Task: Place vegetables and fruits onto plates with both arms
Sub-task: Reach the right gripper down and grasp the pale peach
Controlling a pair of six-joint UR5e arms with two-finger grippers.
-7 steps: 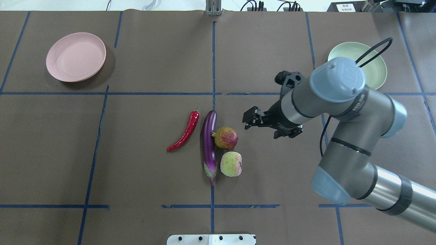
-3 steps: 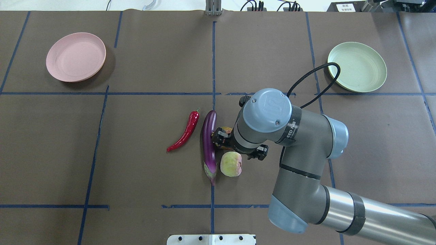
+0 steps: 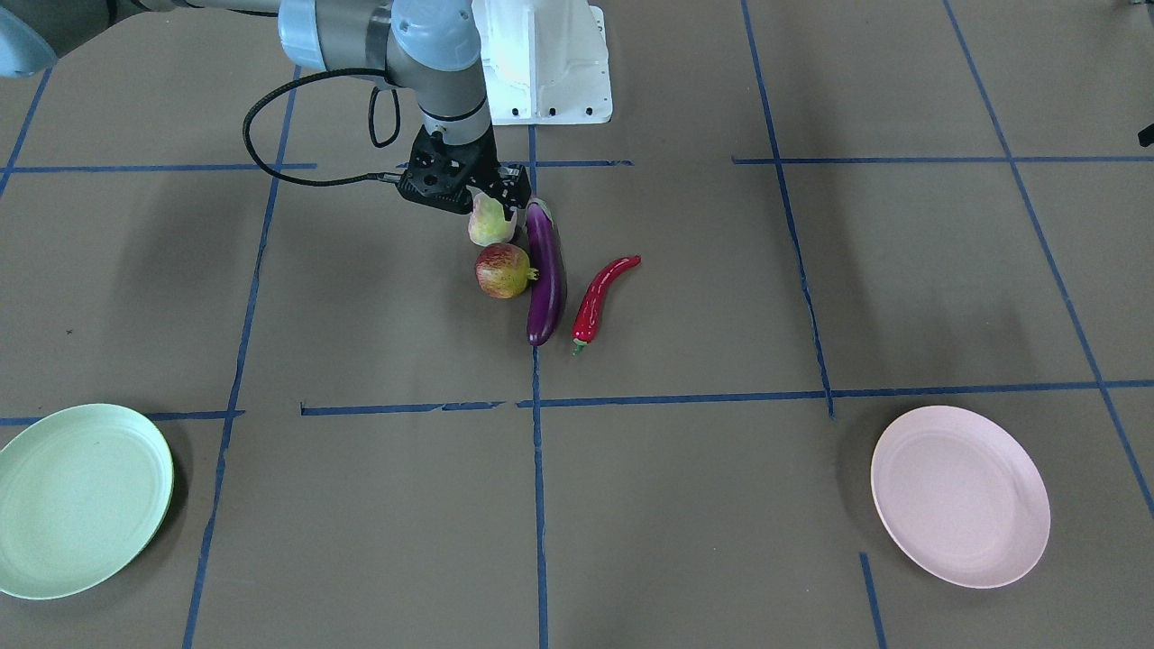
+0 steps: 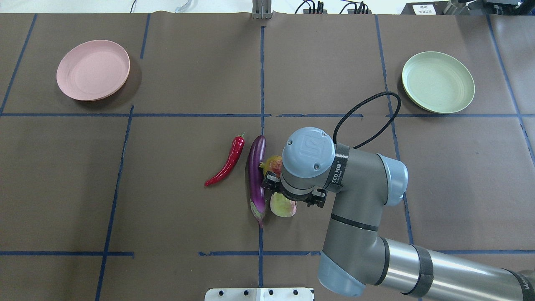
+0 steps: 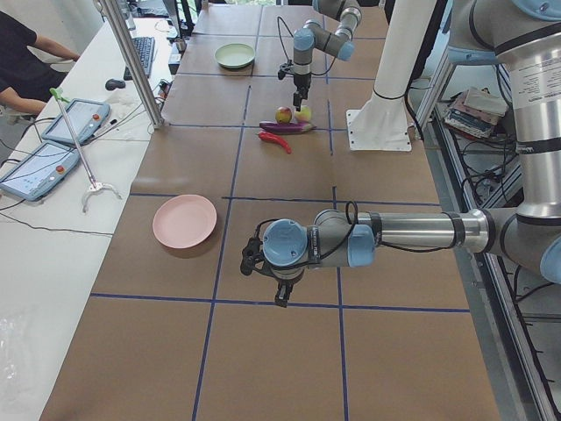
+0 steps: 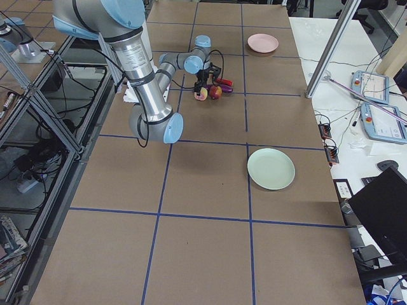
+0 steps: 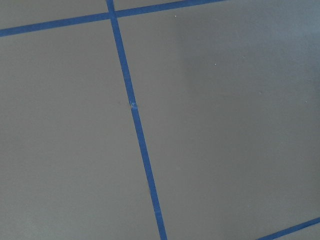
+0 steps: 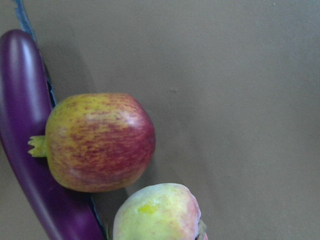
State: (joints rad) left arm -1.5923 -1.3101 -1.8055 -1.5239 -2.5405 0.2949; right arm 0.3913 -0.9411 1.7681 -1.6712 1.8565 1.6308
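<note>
The right arm (image 4: 368,217) reaches in from the counter's (image 4: 167,188) near right corner. Its forearm runs toward the middle, the elbow is bent upward, and the wrist is turned straight down over the fruit. The right tool (image 3: 487,189) points down just above the peach (image 3: 491,225). Its jaws look parted and hold nothing, and one finger (image 3: 516,202) stands on the eggplant side of the fruit.

The peach lies near the middle of the counter, toward the robot's edge, just beside the pale cap end of the eggplant (image 3: 544,270). The pomegranate (image 3: 502,270) sits next to the peach on the far side, its crown touching the eggplant. The chili pepper (image 3: 599,293) lies on the eggplant's other side, a little apart from it.

The mint plate (image 4: 438,82) sits toward the far right corner and the pink plate (image 4: 92,70) toward the far left corner, both bare.

The left arm (image 5: 403,232) stretches low and level across the counter's left end. Its left tool (image 5: 280,296) hangs downward near the pink plate, and I cannot tell how far open it is.
</note>
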